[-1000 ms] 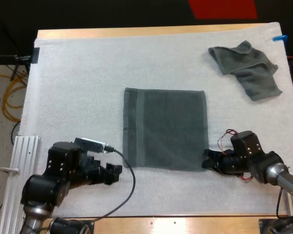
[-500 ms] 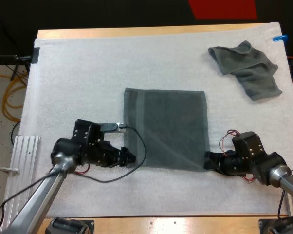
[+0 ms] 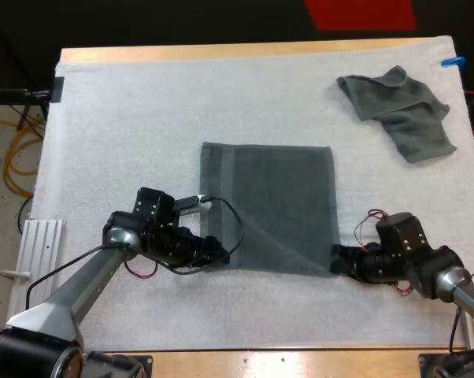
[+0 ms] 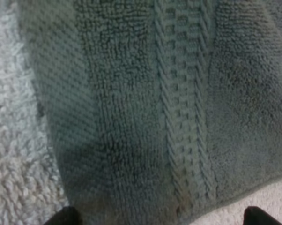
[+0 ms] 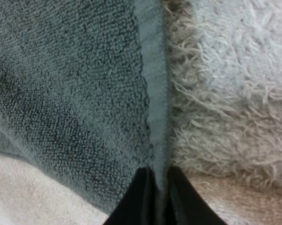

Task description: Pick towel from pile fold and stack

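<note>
The right gripper is clamped on the flat towel. In the right wrist view its two black fingers stand almost together, with the towel's hemmed edge pinched between them. The grip is at the towel's near right corner, low over the mat.

The left gripper is wide open and has hold of nothing. In the left wrist view its fingertips stand far apart, with the towel's near left corner and its woven band between them. Whether they touch the cloth cannot be told.

The flat towel is dark grey-green and lies spread out as a rough square in the middle of the mat. A band runs along its left side, and a slanting crease crosses its near part towards the right gripper.

The crumpled towel, of the same colour, lies bunched at the mat's far right, well apart from the flat one and from both arms.

The white mat covers nearly all of the wooden table, whose bare wood shows as strips along the far and near sides.
</note>
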You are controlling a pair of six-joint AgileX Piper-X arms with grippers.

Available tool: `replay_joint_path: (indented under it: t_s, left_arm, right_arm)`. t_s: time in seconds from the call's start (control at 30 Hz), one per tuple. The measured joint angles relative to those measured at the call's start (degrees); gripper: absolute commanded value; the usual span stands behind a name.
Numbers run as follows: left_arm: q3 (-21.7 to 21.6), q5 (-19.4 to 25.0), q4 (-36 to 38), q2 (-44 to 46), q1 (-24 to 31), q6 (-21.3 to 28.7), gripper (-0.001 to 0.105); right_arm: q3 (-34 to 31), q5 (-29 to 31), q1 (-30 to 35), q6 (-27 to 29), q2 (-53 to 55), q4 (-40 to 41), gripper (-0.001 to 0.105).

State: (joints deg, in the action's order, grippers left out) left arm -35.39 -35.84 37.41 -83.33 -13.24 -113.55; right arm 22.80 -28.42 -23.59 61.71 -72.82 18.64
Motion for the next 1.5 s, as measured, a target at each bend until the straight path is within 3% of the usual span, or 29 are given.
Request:
replay_joint_path:
  t_s: [0.1,0.2,0.47,0.67,0.87,1.2,1.37,1.5]
  left_arm:
    - [0.0,0.41,0.0,0.0,-0.68,0.0,0.069]
    - [-0.28,2.53,-0.22,0.0,-2.65,0.0,0.061]
    - [0.12,5.83,-1.53,-0.87,-9.36,0.0,0.0]
    - [0.11,7.22,-0.31,0.52,-10.08,0.19,0.0]
    - [0.11,7.45,3.5,9.7,-10.08,0.39,0.0]
    - [0.18,5.6,15.04,22.83,-10.15,2.15,0.0]
    - [0.18,8.83,11.92,22.18,-9.65,2.88,0.0]
    - [0.18,7.16,3.42,17.72,-5.67,0.45,0.0]
  right_arm:
    - [0.0,0.0,0.0,0.0,0.0,0.0,0.0]
    - [0.0,0.0,0.0,0.0,0.0,0.0,0.0]
    - [0.0,0.0,0.0,0.0,0.08,0.0,0.0]
    - [-0.06,0.0,0.0,0.17,3.94,0.45,0.0]
    - [-0.06,0.0,0.0,-0.4,11.54,1.31,0.0]
    - [0.16,-0.39,0.0,-0.4,22.53,13.13,0.0]
    - [0.16,-0.13,0.0,-3.43,23.95,11.64,0.0]
    - [0.21,2.87,0.0,-6.74,21.01,5.03,0.0]
